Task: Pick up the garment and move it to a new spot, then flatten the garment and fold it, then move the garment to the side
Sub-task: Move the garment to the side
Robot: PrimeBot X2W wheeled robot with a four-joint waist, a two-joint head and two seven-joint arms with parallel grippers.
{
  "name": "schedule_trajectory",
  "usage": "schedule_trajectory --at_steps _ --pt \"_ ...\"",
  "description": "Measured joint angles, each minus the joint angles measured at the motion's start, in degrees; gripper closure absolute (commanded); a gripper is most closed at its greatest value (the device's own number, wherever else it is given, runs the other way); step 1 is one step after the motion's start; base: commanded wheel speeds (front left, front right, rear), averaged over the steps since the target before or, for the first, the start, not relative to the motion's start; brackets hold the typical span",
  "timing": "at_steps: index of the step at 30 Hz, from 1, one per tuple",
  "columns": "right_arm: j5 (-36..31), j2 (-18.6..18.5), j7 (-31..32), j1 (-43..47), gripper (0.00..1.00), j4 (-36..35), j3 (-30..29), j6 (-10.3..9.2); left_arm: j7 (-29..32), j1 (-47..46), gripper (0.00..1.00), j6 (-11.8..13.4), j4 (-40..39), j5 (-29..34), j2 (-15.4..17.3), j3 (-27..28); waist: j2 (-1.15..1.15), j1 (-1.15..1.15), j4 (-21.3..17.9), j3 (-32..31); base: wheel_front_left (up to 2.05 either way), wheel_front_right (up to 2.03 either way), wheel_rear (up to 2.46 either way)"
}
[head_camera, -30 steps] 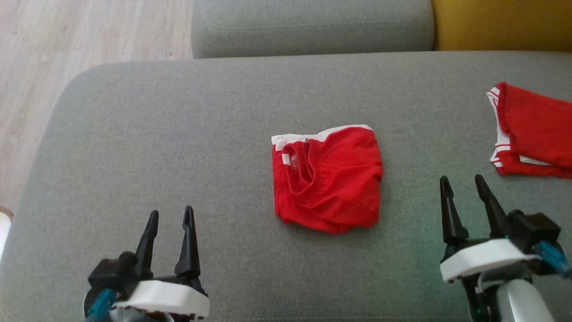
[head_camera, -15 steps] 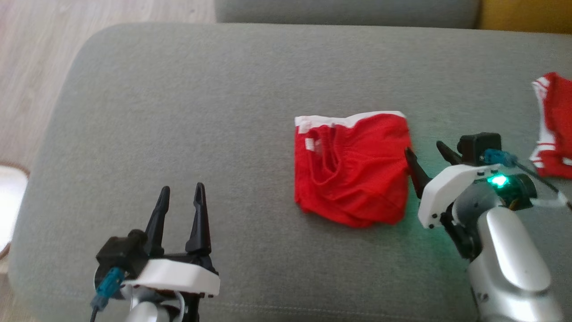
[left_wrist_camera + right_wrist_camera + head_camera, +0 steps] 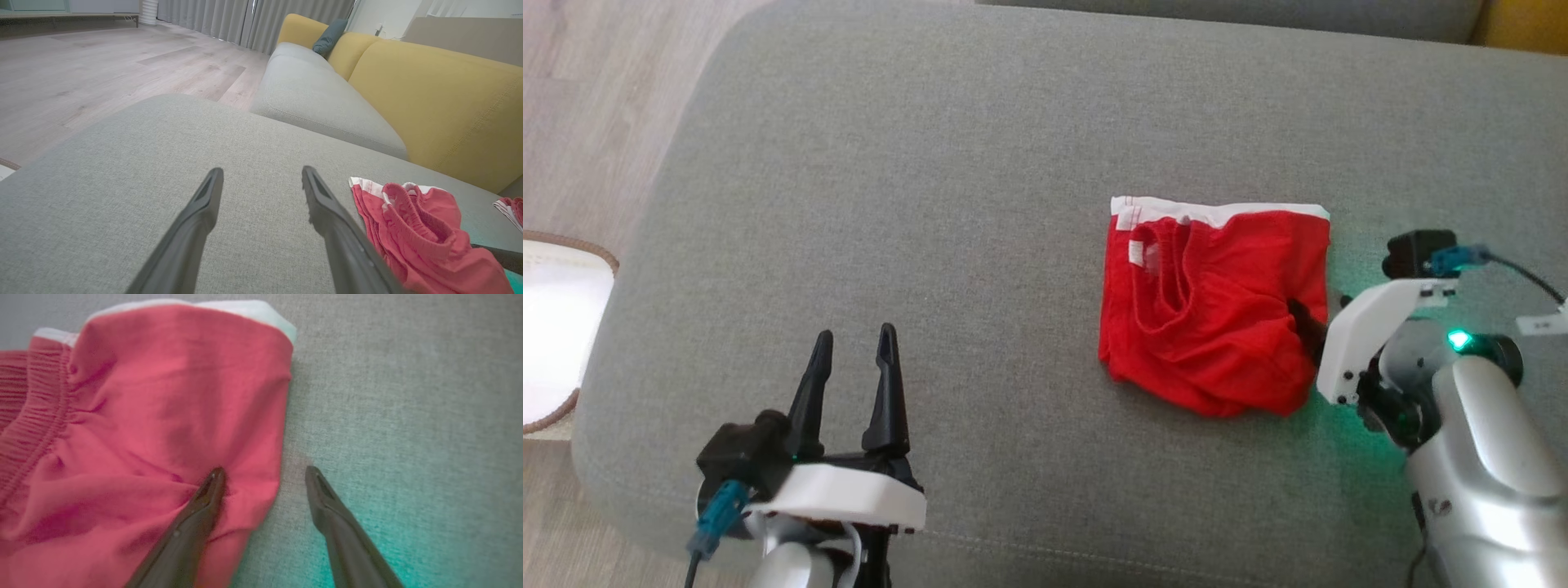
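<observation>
The garment, red shorts with a white hem band and an elastic waist, lies folded on the grey sofa cushion. My right gripper is open and straddles the garment's right edge. One finger presses on the red cloth, the other rests on the bare cushion. In the head view that gripper is mostly hidden behind its white wrist. My left gripper is open and empty over the cushion's front left, well away from the garment.
The cushion's rounded left edge drops to a wooden floor, where a pale round object stands. A yellow sofa back and a second grey seat lie beyond. Another red and white cloth lies at the far right.
The head camera has shifted, sliding the scene right and up. My right arm has swung in and lowered so its open fingers now straddle the garment's right edge. The left gripper is unchanged.
</observation>
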Motion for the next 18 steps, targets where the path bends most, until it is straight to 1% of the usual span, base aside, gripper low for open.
schedule_trajectory --at_steps 1,2,4,5,6,10,13,15,16,18 --pt "0.8 -0.09 0.4 -0.43 0.09 0.04 0.3 0.0 0.0 0.0 0.0 0.12 -0.01 0.0 0.0 -0.02 0.0 0.0 -0.06 0.14 0.0 0.0 0.0" --pt "1.16 -0.24 0.79 -0.84 0.5 0.05 0.78 0.0 0.0 0.0 0.0 0.14 -0.01 0.0 0.0 -0.08 0.0 0.0 -0.13 0.28 0.0 0.0 0.0" --pt "1.55 -0.33 0.81 -1.31 0.64 0.15 1.63 0.0 0.0 -0.01 0.0 0.14 -0.01 0.0 0.0 -0.13 0.0 0.0 -0.36 0.51 0.0 0.0 0.0" --pt "1.86 -0.33 0.81 -1.52 0.81 0.29 2.08 0.0 0.0 -0.01 0.0 0.14 -0.01 0.0 0.0 -0.18 0.0 0.0 -0.53 0.62 0.0 0.0 0.0" --pt "1.9 -0.34 0.8 -1.68 1.0 0.36 2.5 0.0 0.0 -0.01 0.0 0.13 0.0 0.0 0.0 -0.21 0.0 0.0 -0.74 0.71 0.0 0.0 0.0" --pt "2.26 -0.34 -0.46 -2.14 1.0 0.51 3.68 0.0 0.0 -0.08 0.0 0.07 -0.02 0.04 -0.01 -0.42 0.0 0.0 -2.09 1.06 0.0 0.0 0.0" --pt "1.78 -0.63 -1.86 -3.16 1.0 0.37 4.91 0.0 -0.01 -0.33 0.0 -0.19 -0.07 0.32 -0.02 -0.42 0.0 0.0 -3.79 1.36 0.0 0.0 0.0" --pt "1.68 -1.57 -2.33 -4.23 1.0 -0.41 5.81 0.0 -0.01 -0.53 0.0 -0.63 -0.15 0.97 -0.01 -0.41 0.0 0.0 -5.34 1.58 0.0 0.0 0.0" --pt "1.68 -1.57 -2.33 -4.23 1.0 -0.41 5.81 0.0 -0.01 -0.53 0.0 -0.63 -0.15 0.97 -0.01 -0.41 0.0 0.0 -5.34 1.58 0.0 0.0 0.0" --pt "1.68 -3.11 -2.33 -5.49 1.0 -1.58 6.41 0.0 -0.01 -0.86 0.0 -0.68 -0.38 1.45 -0.02 -0.34 0.0 0.0 -7.27 1.83 0.0 0.0 0.0"
